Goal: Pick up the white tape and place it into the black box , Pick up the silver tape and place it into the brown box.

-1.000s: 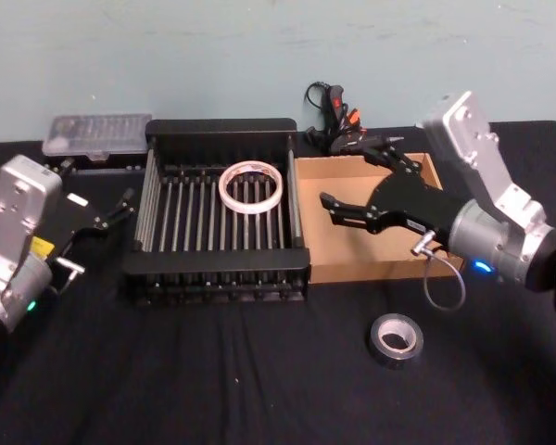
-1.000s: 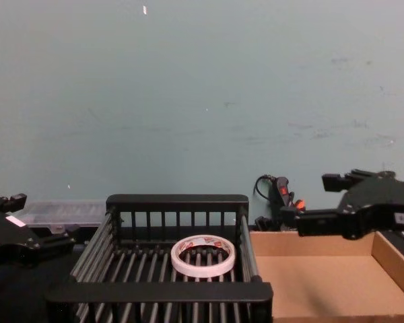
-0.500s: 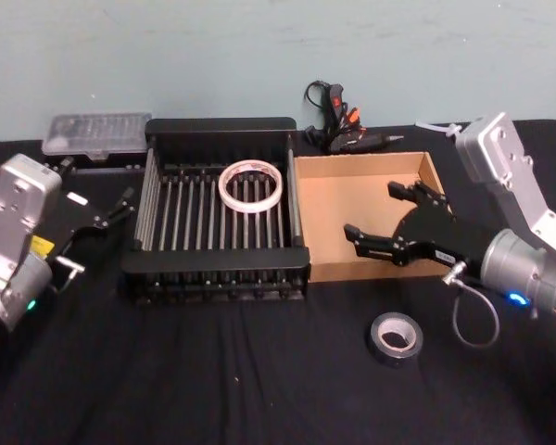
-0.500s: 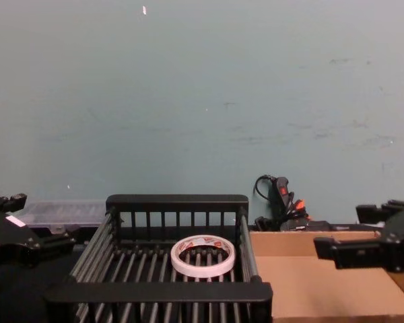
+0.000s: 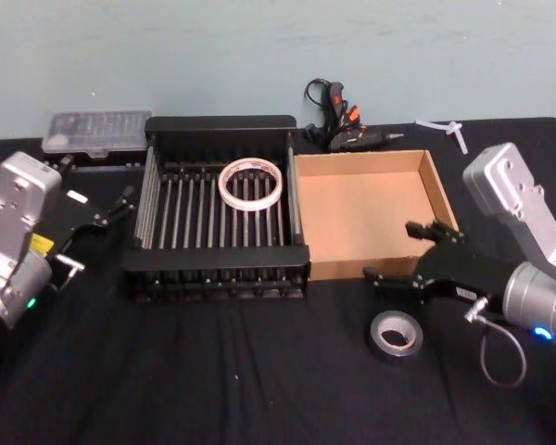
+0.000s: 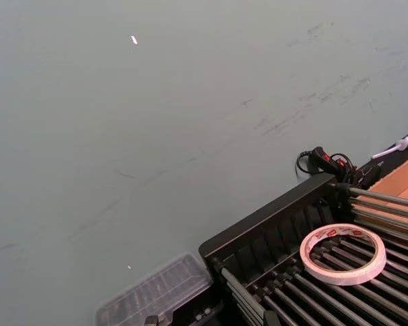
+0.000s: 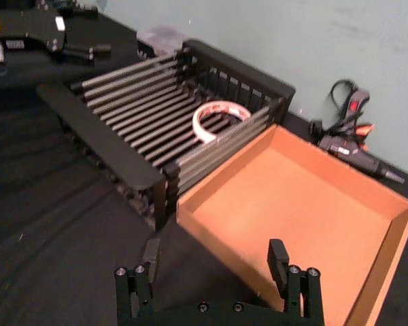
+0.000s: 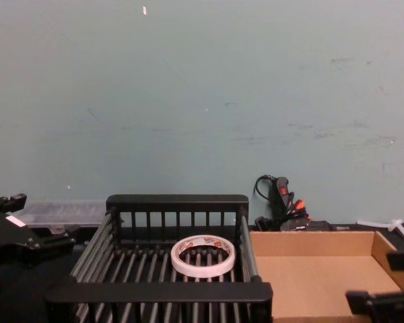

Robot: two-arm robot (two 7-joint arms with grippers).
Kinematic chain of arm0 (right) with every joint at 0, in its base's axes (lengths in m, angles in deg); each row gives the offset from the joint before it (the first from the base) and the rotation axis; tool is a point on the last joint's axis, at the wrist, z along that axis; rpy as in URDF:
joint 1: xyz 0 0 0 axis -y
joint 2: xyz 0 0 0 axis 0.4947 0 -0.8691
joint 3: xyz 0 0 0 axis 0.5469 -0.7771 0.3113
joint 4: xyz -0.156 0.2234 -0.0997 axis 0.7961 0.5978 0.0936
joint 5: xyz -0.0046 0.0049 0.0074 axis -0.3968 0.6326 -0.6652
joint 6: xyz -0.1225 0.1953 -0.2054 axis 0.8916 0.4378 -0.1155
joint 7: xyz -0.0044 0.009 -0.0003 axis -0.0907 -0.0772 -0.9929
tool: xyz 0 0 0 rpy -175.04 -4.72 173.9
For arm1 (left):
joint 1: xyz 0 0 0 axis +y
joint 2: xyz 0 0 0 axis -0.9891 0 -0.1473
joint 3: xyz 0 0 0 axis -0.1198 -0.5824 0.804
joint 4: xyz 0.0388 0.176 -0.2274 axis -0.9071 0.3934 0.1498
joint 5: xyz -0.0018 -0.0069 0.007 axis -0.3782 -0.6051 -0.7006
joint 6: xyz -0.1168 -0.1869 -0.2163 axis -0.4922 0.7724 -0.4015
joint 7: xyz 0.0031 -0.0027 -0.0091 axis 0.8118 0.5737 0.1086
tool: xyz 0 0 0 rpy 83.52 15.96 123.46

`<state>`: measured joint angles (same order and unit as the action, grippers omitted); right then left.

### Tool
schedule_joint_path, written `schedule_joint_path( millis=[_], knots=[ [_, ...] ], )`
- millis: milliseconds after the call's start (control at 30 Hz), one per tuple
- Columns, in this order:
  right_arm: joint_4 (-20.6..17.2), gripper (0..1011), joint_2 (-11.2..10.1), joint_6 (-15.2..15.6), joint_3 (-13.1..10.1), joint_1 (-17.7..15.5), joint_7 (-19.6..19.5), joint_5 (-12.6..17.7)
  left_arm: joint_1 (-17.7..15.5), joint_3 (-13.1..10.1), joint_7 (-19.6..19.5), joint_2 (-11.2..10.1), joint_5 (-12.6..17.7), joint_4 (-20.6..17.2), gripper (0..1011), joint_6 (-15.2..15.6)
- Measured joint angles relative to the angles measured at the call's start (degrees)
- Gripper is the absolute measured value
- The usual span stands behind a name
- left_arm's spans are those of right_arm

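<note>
In the lower right of the head view the silver tape point(image 5: 396, 336) lay flat on the black tablecloth point(image 5: 213, 371), and just above it the right gripper point(image 5: 410, 254) hovered with its fingers spread and empty over the near wall of the brown box point(image 5: 375, 213). At centre frame the white tape point(image 5: 251, 184) rested on the slatted floor of the black box point(image 5: 218, 268), which stood touching the brown box's left wall. At the left edge the left gripper point(image 5: 114, 209) sat idle beside the black box, its fingers parted around nothing, with a glue gun point(image 5: 341, 130) at the top against the wall.
</note>
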<state>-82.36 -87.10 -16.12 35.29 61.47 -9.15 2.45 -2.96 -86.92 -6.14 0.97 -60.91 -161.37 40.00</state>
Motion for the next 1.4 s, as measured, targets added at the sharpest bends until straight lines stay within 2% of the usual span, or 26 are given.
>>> schedule_joint_path(
  millis=[400,600,967,1400],
  knots=[
    [-1.51,1002,-2.61,5.73,0.36,-2.64,-0.56,0.48,0.0,0.0,0.0,0.0,0.0,0.0,1001,0.0],
    [-1.28,1002,-3.06,7.2,0.49,-3.0,-0.66,0.19,0.0,0.0,0.0,0.0,0.0,0.0,1001,0.0],
    [0.29,1002,-3.02,8.81,0.99,-2.21,-0.41,-0.73,0.0,0.0,0.0,0.0,0.0,0.0,1001,0.0],
    [3.0,1002,-1.73,9.33,2.06,-0.36,0.24,-1.52,0.0,0.0,0.0,0.0,0.0,0.0,1001,0.0]
  ],
)
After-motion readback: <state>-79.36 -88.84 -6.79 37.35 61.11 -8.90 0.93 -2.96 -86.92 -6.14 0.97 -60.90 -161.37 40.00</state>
